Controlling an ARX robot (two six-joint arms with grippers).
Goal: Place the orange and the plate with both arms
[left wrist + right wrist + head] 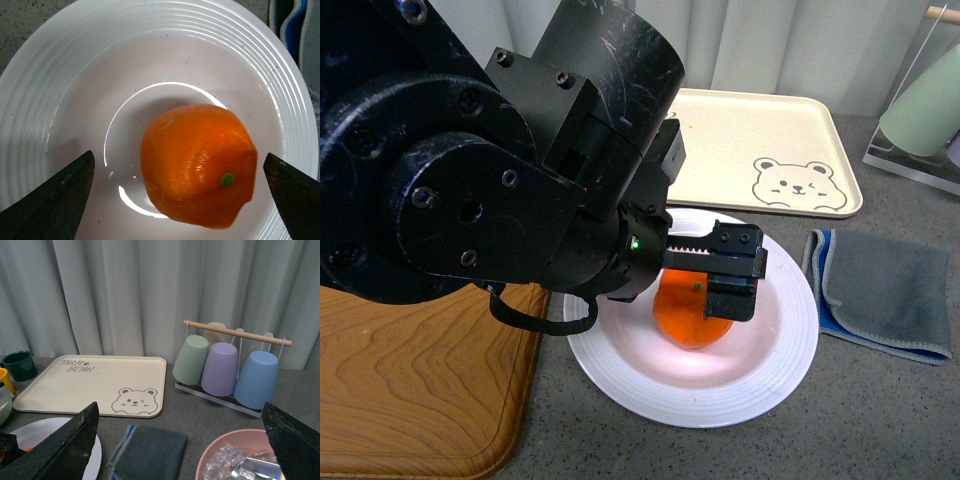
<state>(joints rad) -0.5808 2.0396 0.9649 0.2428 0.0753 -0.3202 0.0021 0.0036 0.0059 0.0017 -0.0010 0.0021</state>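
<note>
The orange [688,318] lies in the well of the white ribbed plate [782,350] on the grey table. My left gripper [720,290] hangs open just above it. In the left wrist view the orange [197,165] sits between the two spread fingertips [60,195], touching neither, with its green stem dot facing the camera; the plate rim [75,65] fills the view, and the left gripper [179,160] holds nothing. My right gripper [180,410] is open and empty, held above the table to the right of the plate [35,432]. It does not show in the front view.
A cream bear tray [760,140] lies behind the plate. A grey cloth [885,290] lies to its right and a wooden board [420,390] to its left. A rack of upturned cups [225,365] stands at the back right. A pink bowl of ice [235,455] sits under the right gripper.
</note>
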